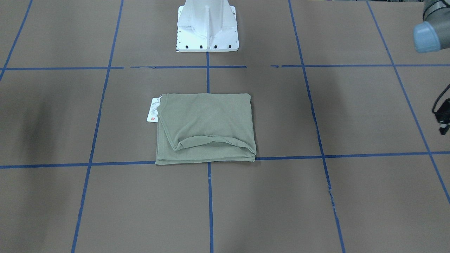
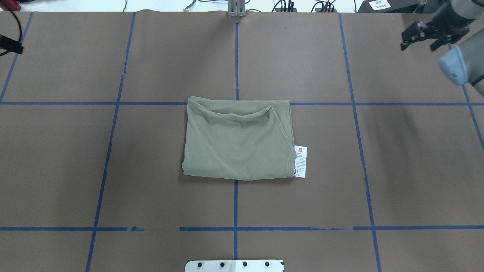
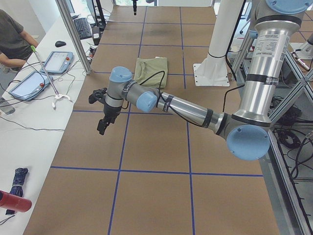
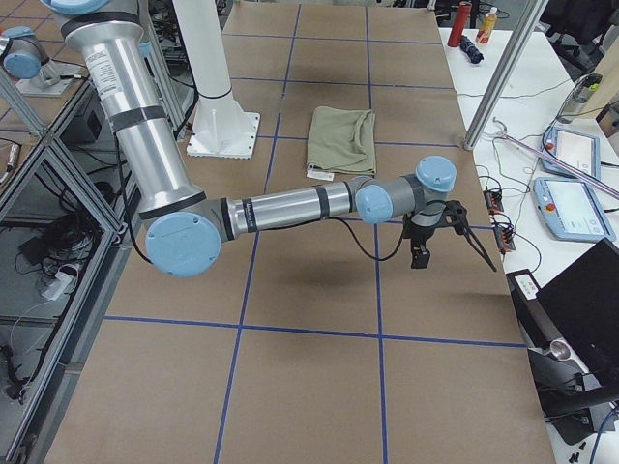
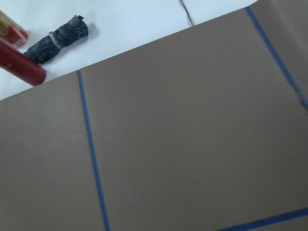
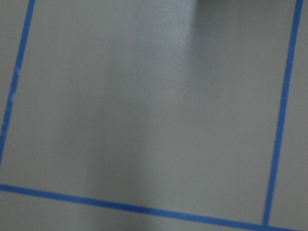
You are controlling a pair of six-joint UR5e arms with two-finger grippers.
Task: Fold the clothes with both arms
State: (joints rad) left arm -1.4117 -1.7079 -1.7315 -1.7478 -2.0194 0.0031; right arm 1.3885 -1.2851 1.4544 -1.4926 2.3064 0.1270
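Note:
The clothes are one sage-green shirt [image 2: 238, 145] lying folded into a flat rectangle at the table's middle, also seen in the front view [image 1: 207, 128] and both side views [image 3: 150, 71] [image 4: 340, 140]. Its white hang tag [image 2: 300, 161] sticks out at one side. My right gripper [image 2: 418, 45] hovers open and empty over the far right of the table, well away from the shirt. Only the edge of my left gripper [image 2: 10, 44] shows at the far left; the left side view has it [image 3: 101, 127] above bare table, empty, and I cannot tell whether it is open.
The white pedestal base [image 1: 207, 35] stands just in front of the shirt. Blue tape lines grid the brown table. A person [image 3: 12, 39] sits at a side bench with tablets [image 3: 56, 61]. A red can [image 5: 19, 60] and folded umbrella [image 5: 57, 38] lie beyond the table's left end.

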